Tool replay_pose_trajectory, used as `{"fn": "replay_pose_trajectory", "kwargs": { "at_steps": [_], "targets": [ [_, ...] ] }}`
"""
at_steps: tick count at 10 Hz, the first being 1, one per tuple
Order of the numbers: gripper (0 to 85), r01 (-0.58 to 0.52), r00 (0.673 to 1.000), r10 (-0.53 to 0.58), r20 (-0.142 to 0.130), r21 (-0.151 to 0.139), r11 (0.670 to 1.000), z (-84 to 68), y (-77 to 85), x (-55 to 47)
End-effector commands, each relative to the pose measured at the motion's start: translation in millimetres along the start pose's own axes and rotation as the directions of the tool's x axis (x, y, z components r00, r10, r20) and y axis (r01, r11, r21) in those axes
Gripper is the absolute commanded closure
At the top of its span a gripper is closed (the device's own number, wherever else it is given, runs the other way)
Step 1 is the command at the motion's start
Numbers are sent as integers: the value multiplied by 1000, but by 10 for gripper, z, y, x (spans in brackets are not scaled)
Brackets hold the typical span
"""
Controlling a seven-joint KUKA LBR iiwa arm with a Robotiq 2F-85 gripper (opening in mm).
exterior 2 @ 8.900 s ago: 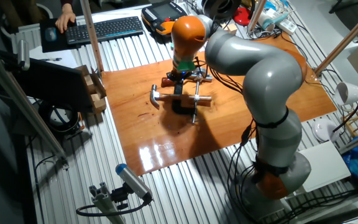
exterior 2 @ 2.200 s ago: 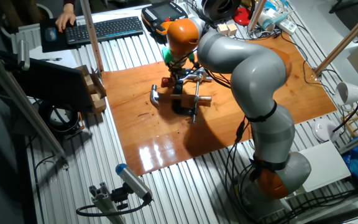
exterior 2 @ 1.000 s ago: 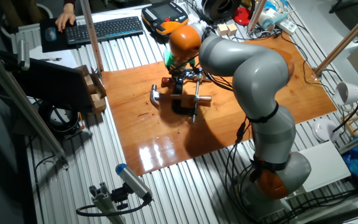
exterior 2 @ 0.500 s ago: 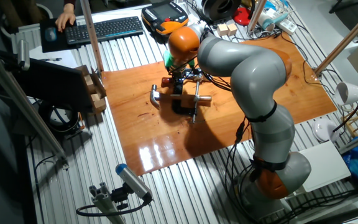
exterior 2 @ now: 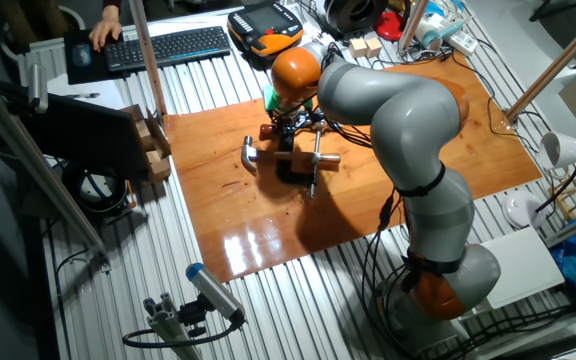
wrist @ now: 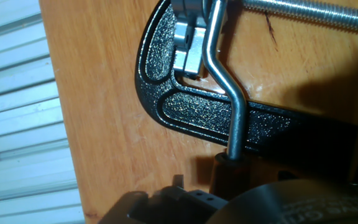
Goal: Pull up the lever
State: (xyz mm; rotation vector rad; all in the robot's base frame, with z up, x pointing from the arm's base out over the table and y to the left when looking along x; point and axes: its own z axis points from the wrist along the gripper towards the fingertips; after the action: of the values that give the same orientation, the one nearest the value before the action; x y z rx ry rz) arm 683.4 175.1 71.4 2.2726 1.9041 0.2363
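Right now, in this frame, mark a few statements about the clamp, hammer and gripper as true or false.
1. The black C-shaped clamp lies on the orange wooden board. True.
2. The wooden-handled claw hammer lies on the bare aluminium slats. False: it is on the board, by the clamp.
3. The gripper is over the clamp. True.
4. The long threaded silver screw is missing from the clamp. False: it shows in the hand view.

We note a hammer (exterior 2: 268, 156) with a light wooden handle lying on the orange wooden board (exterior 2: 258, 225), its steel head toward the board's left side. Behind the board we see a black keyboard (exterior 2: 168, 46), a person's hand (exterior 2: 105, 30) beside it, and an orange-and-black pendant (exterior 2: 266, 27). A white lamp (exterior 2: 564, 151) sits at right.
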Motion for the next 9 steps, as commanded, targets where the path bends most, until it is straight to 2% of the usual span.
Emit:
{"fn": "replay_pose_trajectory", "kwargs": {
  "at_steps": [1, 4, 6, 9],
  "targets": [
    [340, 4, 1000, -4, 3, -2, 1000, 23, -6, 2],
    [340, 6, 1000, -6, 6, -2, 1000, 51, -17, 3],
    [340, 9, 1000, -8, 6, -16, 1000, 98, -30, 3],
    [340, 11, 1000, -11, 10, -20, 1000, 138, -36, -6]
  ]
}}
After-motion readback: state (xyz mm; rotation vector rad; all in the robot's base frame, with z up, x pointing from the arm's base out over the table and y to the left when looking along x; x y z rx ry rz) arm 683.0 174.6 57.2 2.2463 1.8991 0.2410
